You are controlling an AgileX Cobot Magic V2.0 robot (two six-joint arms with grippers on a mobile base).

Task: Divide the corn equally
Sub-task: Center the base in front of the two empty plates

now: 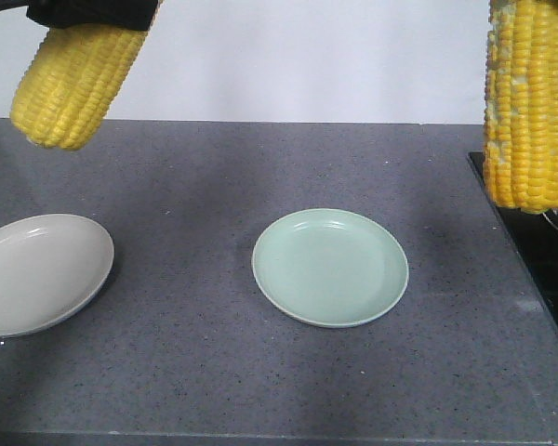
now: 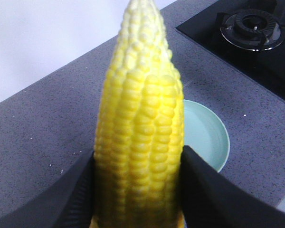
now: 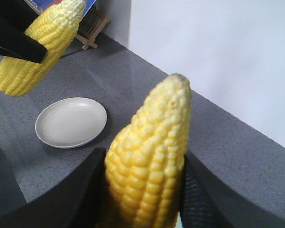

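The front view's top edge cuts off both raised corn cobs (image 1: 67,85) (image 1: 530,111), the right arm unseen.

Corn (image 1: 68,88) bright yellow, rowed kernels; plates pale green (image 1: 330,267), beige (image 1: 39,271); counter (image 1: 214,362) speckled grey.

You can see two corn cobs, both up in the air. The left corn cob (image 1: 70,84) is bright yellow with neat rows of kernels. It tilts, fat end down, above the gray counter. Its pale tip points away in the left wrist view. The right corn cob (image 1: 530,102) hangs almost straight, fat end down. Its tip is paler, with a small dark spot.
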